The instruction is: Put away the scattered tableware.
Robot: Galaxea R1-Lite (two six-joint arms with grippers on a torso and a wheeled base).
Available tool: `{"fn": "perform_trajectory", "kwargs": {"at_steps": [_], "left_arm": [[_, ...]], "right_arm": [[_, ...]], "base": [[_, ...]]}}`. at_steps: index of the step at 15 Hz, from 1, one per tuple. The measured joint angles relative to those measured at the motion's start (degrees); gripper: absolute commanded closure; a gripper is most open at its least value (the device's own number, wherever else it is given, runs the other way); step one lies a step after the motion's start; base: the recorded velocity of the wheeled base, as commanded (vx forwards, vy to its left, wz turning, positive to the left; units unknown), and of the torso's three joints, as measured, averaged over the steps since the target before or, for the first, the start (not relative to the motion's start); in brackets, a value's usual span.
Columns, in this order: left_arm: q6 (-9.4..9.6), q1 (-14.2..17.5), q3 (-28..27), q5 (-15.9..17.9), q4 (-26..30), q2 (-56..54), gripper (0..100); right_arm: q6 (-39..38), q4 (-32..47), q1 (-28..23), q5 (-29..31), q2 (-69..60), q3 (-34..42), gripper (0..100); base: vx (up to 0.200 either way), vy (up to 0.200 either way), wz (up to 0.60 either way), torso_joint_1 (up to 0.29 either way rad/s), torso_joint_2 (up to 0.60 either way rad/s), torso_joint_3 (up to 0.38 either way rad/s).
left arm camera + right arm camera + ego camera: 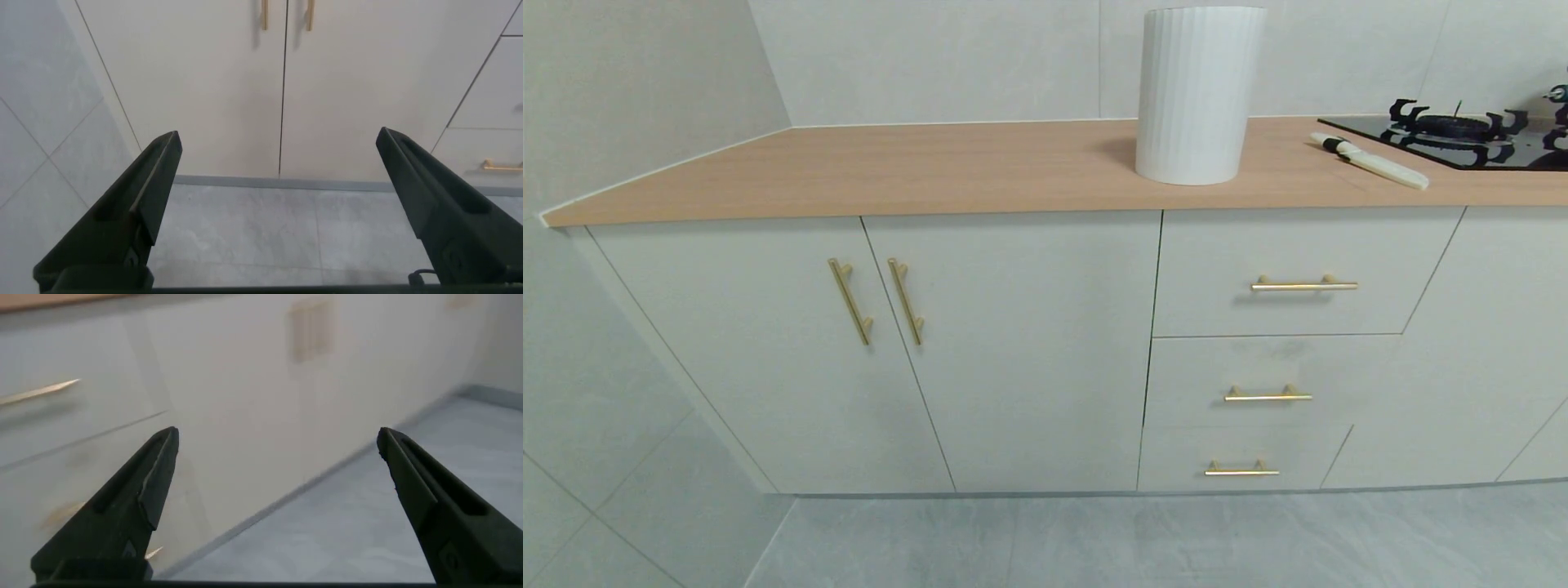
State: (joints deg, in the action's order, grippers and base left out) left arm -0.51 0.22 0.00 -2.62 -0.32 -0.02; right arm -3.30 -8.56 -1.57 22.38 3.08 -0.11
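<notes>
A white knife with a black band (1369, 160) lies on the wooden countertop (890, 167) at the right, beside the hob. A tall white ribbed container (1197, 94) stands upright on the countertop to the knife's left. My left gripper (278, 147) hangs open low down in front of the double cabinet doors (282, 82), above the floor, with nothing between its fingers. My right gripper (278, 441) is open too, low before the drawer fronts (73, 449), holding nothing.
A black gas hob (1470, 135) sits at the countertop's far right. Below are two cabinet doors with gold handles (878, 298) and three drawers with gold handles (1303, 285). A tiled wall closes the left corner. Grey tile floor (1094, 539) lies in front.
</notes>
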Motion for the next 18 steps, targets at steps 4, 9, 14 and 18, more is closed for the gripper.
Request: {"fn": "perform_trajectory", "kwargs": {"at_steps": [4,9,14,18], "left_arm": [[0.0,0.0,0.0,0.0,0.0,0.0,0],[0.0,0.0,0.0,0.0,0.0,0.0,0],[0.0,0.0,0.0,0.0,0.0,0.0,0],[0.22,0.0,0.0,0.0,0.0,0.0,0]], "right_arm": [[-3.3,6.2,1.5,-12.5,-2.6,0.0,0],[2.1,7.1,1.6,-22.0,-3.1,-0.1,0],[3.8,8.5,1.6,-23.2,-3.2,0.0,0],[3.8,8.6,1.6,-23.2,-3.2,0.0,0]], "base": [[0.0,0.0,0.0,0.0,0.0,0.0],[0.0,0.0,0.0,0.0,0.0,0.0],[0.0,0.0,0.0,0.0,0.0,0.0],[0.0,0.0,0.0,0.0,0.0,0.0]]}}
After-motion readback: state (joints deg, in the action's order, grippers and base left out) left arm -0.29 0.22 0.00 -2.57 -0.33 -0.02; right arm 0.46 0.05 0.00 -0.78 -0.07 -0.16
